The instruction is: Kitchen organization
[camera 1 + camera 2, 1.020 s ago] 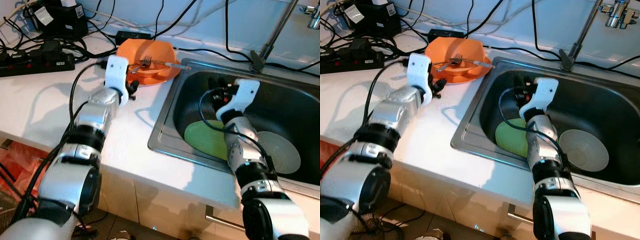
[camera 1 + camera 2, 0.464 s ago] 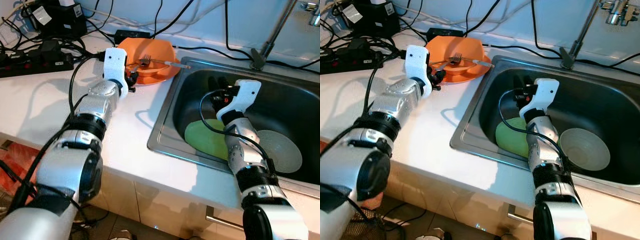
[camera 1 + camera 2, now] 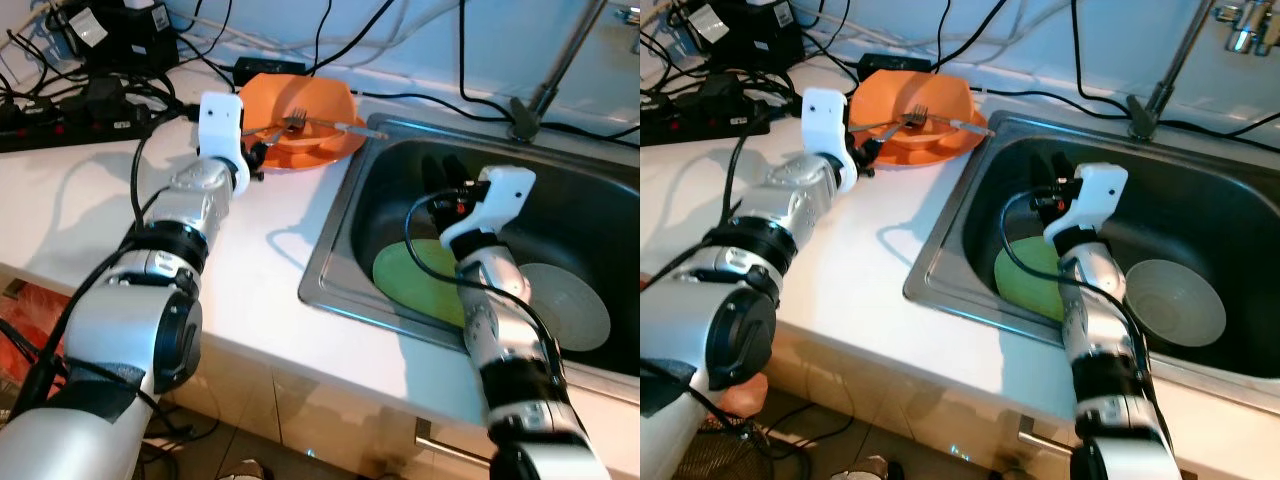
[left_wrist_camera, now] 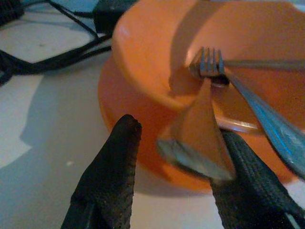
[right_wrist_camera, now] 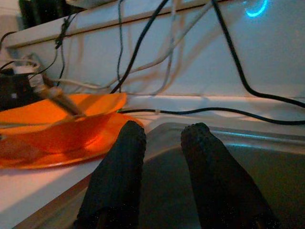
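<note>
An orange bowl (image 3: 300, 110) sits on an orange plate (image 3: 315, 150) on the white counter, by the sink's left rim. A fork (image 3: 292, 122) and a second metal utensil (image 3: 345, 127) lie in the bowl. My left gripper (image 3: 258, 160) is at the plate's near edge, open, its fingers (image 4: 112, 171) straddling the rim and a utensil handle (image 4: 198, 143). My right gripper (image 3: 440, 172) hangs over the sink above a green plate (image 3: 415, 280), open a little with nothing between its fingers (image 5: 119, 171). A pale bowl (image 3: 565, 305) lies beside the green plate.
The steel sink (image 3: 335, 235) takes up the right half, with a tap stem (image 3: 550, 70) behind it. Black power strips and tangled cables (image 3: 70, 105) crowd the counter's back left. More cables (image 3: 430, 100) run along the wall behind the sink.
My left gripper has reached forward and left, up to the orange plate's edge. The right gripper has shifted slightly to the right above the sink.
</note>
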Available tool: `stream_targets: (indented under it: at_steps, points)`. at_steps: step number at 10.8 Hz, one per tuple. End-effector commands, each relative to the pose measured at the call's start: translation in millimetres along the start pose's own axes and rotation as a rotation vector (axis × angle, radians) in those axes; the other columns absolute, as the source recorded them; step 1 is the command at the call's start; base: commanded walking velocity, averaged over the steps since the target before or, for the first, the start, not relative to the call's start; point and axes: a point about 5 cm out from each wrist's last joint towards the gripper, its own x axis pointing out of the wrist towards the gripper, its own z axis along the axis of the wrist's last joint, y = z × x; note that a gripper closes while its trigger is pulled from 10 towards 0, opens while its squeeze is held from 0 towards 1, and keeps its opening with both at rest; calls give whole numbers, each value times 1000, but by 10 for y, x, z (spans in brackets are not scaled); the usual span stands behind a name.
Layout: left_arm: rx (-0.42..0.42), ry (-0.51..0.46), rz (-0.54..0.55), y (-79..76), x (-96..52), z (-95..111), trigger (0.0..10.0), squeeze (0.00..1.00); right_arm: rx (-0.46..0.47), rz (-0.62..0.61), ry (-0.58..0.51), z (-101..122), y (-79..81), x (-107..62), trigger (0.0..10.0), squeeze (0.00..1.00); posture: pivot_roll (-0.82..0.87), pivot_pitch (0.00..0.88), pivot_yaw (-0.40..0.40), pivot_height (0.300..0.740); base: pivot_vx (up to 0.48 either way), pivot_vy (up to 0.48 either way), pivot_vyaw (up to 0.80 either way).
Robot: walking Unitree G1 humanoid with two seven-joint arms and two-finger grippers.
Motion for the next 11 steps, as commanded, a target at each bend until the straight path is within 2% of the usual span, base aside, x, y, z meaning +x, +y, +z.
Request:
stream_targets:
  at_steps: [1, 6, 8, 11]
  points:
    - [-13, -15, 5, -10, 7, 70, 10000, 0, 38, -32, 101, -236, -5, -174, 10000, 0, -39, 177, 1, 740, 0, 0, 0]
    - [-10, 14, -61, -79, 14, 42, 10000, 0, 68, -40, 155, -244, 140, -449, 10000, 0, -54, 260, 13, 740, 0, 0, 0]
    - [-15, 13, -130, -192, 24, 78, 10000, 0, 75, -57, 179, -232, 145, -512, 10000, 0, -55, 286, 16, 740, 0, 0, 0]
    - [26, 46, -218, -275, 22, 83, 10000, 0, 83, -63, 194, -227, 182, -537, 10000, 0, -54, 296, 27, 740, 0, 0, 0]
